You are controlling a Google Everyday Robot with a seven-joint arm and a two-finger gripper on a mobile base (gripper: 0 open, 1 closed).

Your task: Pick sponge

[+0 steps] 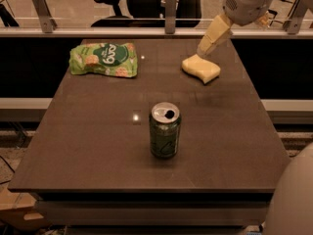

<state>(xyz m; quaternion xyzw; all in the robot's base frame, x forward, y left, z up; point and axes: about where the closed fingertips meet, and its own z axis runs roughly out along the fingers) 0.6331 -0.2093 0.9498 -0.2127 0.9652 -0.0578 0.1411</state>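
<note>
The sponge is a pale-yellow foam block with wavy sides, lying flat on the dark table at the far right. My gripper comes down from the upper right on a grey wrist. Its cream fingers point down and to the left, with the tips still well above the sponge. I cannot see contact between them.
A green soda can with an open top stands upright in the middle of the table. A green snack bag lies at the far left. A metal rail with glass runs behind the table. An office chair stands beyond it.
</note>
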